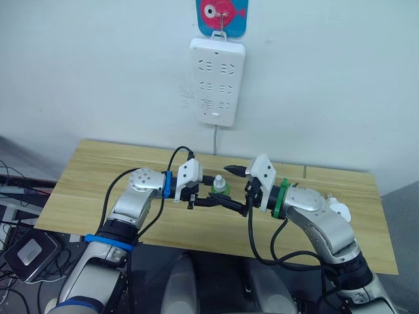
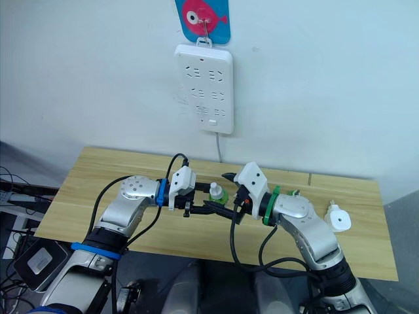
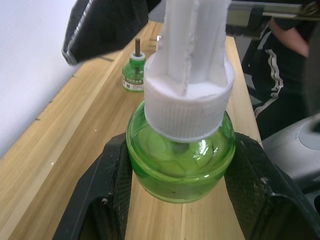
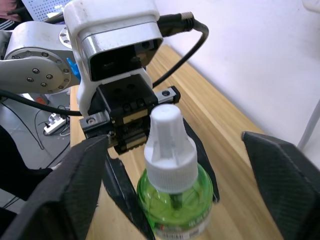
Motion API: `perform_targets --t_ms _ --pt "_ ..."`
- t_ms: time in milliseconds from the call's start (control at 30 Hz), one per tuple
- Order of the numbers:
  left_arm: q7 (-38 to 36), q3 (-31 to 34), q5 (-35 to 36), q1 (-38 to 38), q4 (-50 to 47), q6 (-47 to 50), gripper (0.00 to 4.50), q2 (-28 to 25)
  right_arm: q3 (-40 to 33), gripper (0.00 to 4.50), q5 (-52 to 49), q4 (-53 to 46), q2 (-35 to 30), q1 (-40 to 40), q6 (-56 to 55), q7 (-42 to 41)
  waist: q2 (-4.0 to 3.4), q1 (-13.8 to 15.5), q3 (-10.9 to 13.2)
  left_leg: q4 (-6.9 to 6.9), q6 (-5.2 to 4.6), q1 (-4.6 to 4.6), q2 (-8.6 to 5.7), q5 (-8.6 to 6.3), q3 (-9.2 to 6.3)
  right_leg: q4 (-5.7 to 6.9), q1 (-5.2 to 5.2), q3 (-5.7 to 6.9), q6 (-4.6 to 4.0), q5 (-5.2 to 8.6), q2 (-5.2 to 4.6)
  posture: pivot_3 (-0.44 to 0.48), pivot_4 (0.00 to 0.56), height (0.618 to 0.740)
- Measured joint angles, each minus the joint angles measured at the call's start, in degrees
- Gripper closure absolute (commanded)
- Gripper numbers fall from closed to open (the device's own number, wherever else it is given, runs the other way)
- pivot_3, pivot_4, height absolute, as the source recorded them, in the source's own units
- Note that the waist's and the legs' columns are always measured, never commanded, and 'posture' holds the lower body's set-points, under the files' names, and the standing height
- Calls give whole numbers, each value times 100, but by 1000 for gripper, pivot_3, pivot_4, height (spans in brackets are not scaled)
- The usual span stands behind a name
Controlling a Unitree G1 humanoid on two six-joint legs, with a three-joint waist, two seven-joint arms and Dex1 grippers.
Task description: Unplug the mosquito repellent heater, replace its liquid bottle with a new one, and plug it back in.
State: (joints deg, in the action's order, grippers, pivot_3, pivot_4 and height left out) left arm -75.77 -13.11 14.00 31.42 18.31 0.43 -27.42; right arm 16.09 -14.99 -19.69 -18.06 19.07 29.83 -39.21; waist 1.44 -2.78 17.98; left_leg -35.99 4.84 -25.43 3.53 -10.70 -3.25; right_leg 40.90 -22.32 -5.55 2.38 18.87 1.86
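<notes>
Two green bottles show. The capped bottle (image 1: 220, 187) sits upright between the two black fingers (image 3: 107, 200) of the left gripper (image 1: 219, 199), which press its round belly from both sides above the table (image 1: 98, 170). Its ribbed white cap (image 4: 169, 150) points up, with a narrower white tip on top. The right gripper (image 1: 234, 190) faces the left one across the bottle with its jaws spread wide: in the right wrist view one finger (image 4: 60, 195) stands on each side of the cap, well clear of it, touching nothing.

The second bottle, the capless bottle (image 3: 134, 75), stands upright on the table near the wall, with a thin brown wick (image 3: 137, 45) rising from its neck. It is apart from both grippers.

One heater (image 2: 338, 218), small, white and rounded, lies on the table at the robot's right, beside the right forearm. It is not plugged in.

One white power strip (image 1: 217, 81) hangs on the wall above the table's far edge, with its cord (image 1: 215, 139) dropping behind the table. It hangs from a hook on a blue plaque with a pink fish (image 1: 221, 14).

A person (image 3: 280, 65) in dark clothes with white stripes stands past the table's end in the left wrist view.
</notes>
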Motion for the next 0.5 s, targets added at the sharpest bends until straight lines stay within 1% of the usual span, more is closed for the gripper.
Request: perform_targets --t_ms 200,400,467,500 --pt "14 4 0 -2 -4 0 2270 -4 80 3409 28 128 -34 5 -245 -141 0 -5 0 0 0 0 0 0 0 1 0 0 -1 0 0 -40 290 740" --pt "-11 4 5 -12 -18 -65 2270 -3 40 3448 -91 128 -99 4 -248 -264 0 -6 0 -1 0 0 1 0 0 1 0 0 -1 -1 0 -34 290 740" --pt "-82 -2 11 -65 -102 -86 2270 -11 23 3448 -192 136 -190 27 -248 -450 0 -6 0 0 0 0 0 0 1 0 1 0 -1 -1 0 -29 293 740" --pt "-160 -6 26 -138 -198 -93 2270 -32 37 3448 -243 195 -304 123 -250 -726 0 -8 0 -1 0 0 0 0 2 -1 1 -1 -1 -1 0 -23 296 740"
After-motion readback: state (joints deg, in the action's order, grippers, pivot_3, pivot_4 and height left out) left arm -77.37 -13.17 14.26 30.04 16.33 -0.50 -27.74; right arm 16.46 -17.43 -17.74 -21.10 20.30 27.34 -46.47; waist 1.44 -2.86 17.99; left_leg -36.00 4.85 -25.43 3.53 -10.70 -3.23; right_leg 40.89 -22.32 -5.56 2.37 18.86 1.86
